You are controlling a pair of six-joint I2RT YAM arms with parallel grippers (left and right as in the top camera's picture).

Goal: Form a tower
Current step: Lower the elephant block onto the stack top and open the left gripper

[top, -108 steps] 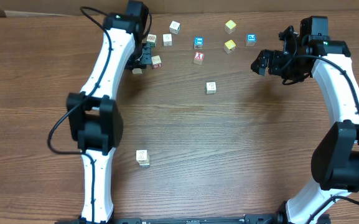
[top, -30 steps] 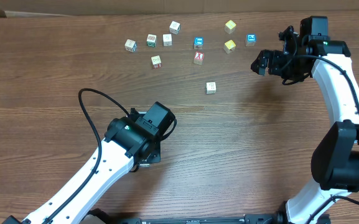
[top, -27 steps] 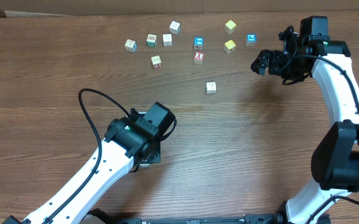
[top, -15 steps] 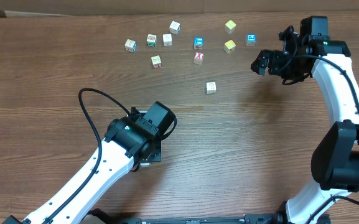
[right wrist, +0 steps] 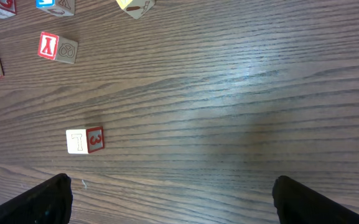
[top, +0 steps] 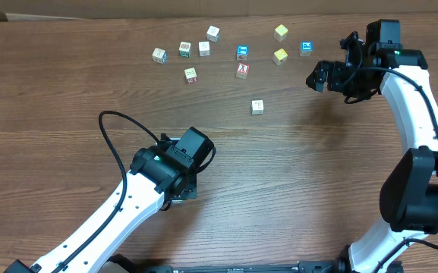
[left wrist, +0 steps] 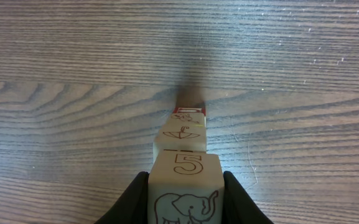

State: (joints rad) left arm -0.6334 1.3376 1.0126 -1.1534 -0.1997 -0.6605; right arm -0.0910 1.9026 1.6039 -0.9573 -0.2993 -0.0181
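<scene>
In the left wrist view, my left gripper point(left wrist: 185, 182) is shut on a pale wooden cube point(left wrist: 186, 186) printed with a 5 and an elephant. That cube is lined up directly over the tower point(left wrist: 183, 132), a short column of letter cubes with a red-edged cube at its foot. I cannot tell whether the held cube rests on the column. In the overhead view the left gripper point(top: 179, 193) hides the tower. My right gripper point(top: 317, 76) hangs open at the far right, with bare table between its fingers point(right wrist: 48, 198).
Several loose cubes lie along the far edge, among them a blue-faced one point(top: 242, 51), a yellow one point(top: 281, 32) and a red-faced one point(top: 242, 70). A single cube point(top: 257, 106), also in the right wrist view point(right wrist: 84, 140), sits nearer the middle.
The left arm has swung from the far cluster of cubes to the near stack, carrying a cube. Over the last second it only sank slightly. The right arm has not moved.
</scene>
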